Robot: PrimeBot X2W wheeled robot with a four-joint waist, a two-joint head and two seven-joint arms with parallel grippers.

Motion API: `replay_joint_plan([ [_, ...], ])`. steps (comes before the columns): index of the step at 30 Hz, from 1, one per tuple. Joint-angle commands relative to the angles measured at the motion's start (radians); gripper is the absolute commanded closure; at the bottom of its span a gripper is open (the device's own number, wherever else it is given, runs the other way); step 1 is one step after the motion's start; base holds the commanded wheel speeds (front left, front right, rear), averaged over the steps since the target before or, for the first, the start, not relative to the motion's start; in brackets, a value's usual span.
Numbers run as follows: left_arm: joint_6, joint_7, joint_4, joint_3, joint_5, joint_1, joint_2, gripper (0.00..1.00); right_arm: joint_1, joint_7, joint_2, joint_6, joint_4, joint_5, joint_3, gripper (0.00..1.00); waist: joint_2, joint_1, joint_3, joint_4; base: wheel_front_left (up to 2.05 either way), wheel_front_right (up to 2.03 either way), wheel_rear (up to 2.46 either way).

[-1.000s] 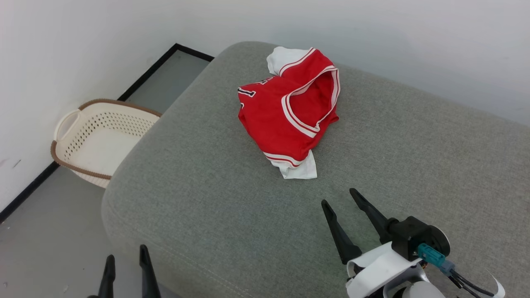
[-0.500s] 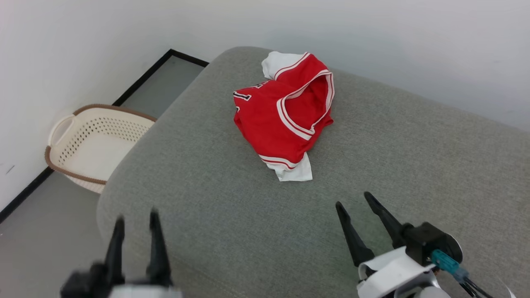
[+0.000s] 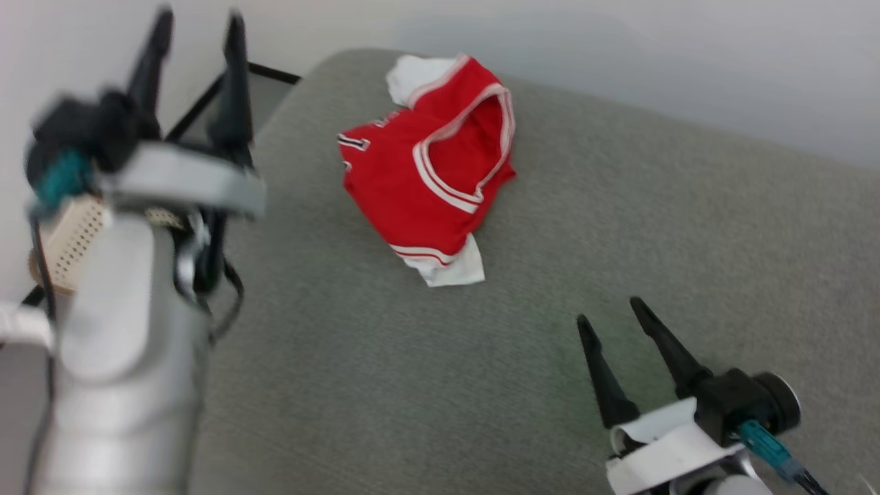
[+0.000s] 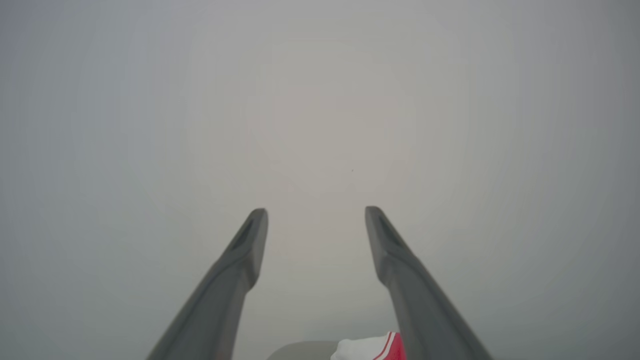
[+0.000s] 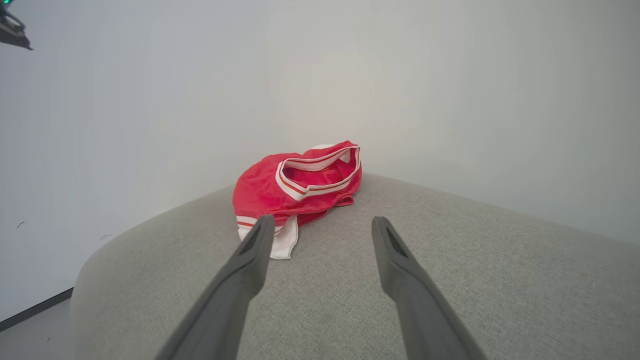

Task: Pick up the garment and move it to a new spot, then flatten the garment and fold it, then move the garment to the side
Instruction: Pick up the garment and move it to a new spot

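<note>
1. The right gripper (image 3: 610,311) hovers low over the grey cushion (image 3: 619,206), its two fingers spread wide with nothing between them.
2. Ahead of its fingertips and a little to their left lies the garment (image 3: 419,179), a red jersey shirt in a crumpled heap. It is near the tips but apart from them, and its white sleeve is the nearest part.
3. The left gripper (image 3: 199,15) stands high beside the cushion's left edge, blurred, its fingers also wide and empty. In its wrist view the shirt peeks in low beside its right finger, well apart.
4. Behind the left forearm shows part of a perforated cream basket (image 3: 74,234).
5. The step in hand, as I judge it, is the approach for the first pick-up; nothing is gripped yet.
6. The next move calls for reaching forward to the heap, setting the fingers round a fold of cloth and closing on it before lifting.
</note>
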Motion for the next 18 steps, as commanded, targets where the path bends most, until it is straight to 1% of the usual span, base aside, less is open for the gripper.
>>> replay_joint_plan([
  [1, -0.006, 0.0, 0.098, -0.005, -0.01, -0.09, 0.025, 0.0, -0.031, 0.004, 0.001, 0.0, -0.012, -0.009, 0.017, 0.0, -0.0001, 0.0, 0.141, -0.137, 0.0, 0.0, 0.0],
  [3, -0.01, 0.0, 0.219, -0.022, -0.02, -0.19, 0.055, 0.0, -0.058, 0.003, 0.001, 0.0, -0.016, -0.013, 0.042, 0.0, -0.0001, 0.0, 0.173, -0.175, 0.0, 0.0, 0.0],
  [5, -0.011, 0.027, 0.35, -0.05, -0.071, -0.268, 0.068, 0.0, -0.086, -0.002, 0.001, 0.0, -0.01, -0.014, 0.063, 0.0, -0.0001, 0.0, 0.198, -0.211, 0.0, 0.0, 0.0],
  [6, -0.011, 0.056, 0.412, -0.069, -0.104, -0.302, 0.079, 0.0, -0.099, -0.007, 0.001, 0.0, -0.006, -0.008, 0.075, 0.0, -0.0001, 0.0, 0.207, -0.227, 0.0, 0.0, 0.0],
  [7, -0.011, 0.104, 0.475, -0.088, -0.127, -0.329, 0.104, 0.0, -0.113, -0.009, 0.001, 0.0, -0.001, 0.0, 0.09, 0.0, -0.0001, 0.0, 0.214, -0.245, 0.0, 0.0, 0.0],
  [8, -0.01, 0.152, 0.523, -0.132, -0.145, -0.352, 0.115, 0.0, -0.123, -0.015, 0.001, 0.0, 0.005, 0.006, 0.097, 0.0, -0.0001, 0.0, 0.217, -0.257, 0.0, 0.0, 0.0],
  [11, -0.009, 0.235, 0.617, -0.188, -0.227, -0.415, 0.159, 0.0, -0.15, -0.027, 0.002, 0.0, 0.018, 0.03, 0.121, 0.0, -0.0001, 0.0, 0.225, -0.293, 0.0, 0.0, 0.0],
  [13, -0.009, 0.301, 0.674, -0.216, -0.277, -0.43, 0.163, 0.0, -0.162, -0.033, 0.002, 0.0, 0.027, 0.038, 0.129, 0.0, -0.0001, 0.0, 0.228, -0.309, 0.0, 0.0, 0.0],
  [15, -0.009, 0.396, 0.719, -0.244, -0.329, -0.444, 0.172, 0.0, -0.172, -0.039, 0.002, 0.0, 0.034, 0.045, 0.139, 0.0, -0.0001, 0.0, 0.231, -0.325, 0.0, 0.0, 0.0],
  [18, -0.009, 0.596, 0.74, -0.299, -0.418, -0.431, 0.183, 0.0, -0.187, -0.044, 0.002, 0.0, 0.038, 0.049, 0.15, 0.0, -0.0001, 0.0, 0.239, -0.349, 0.0, 0.0, 0.0],
])
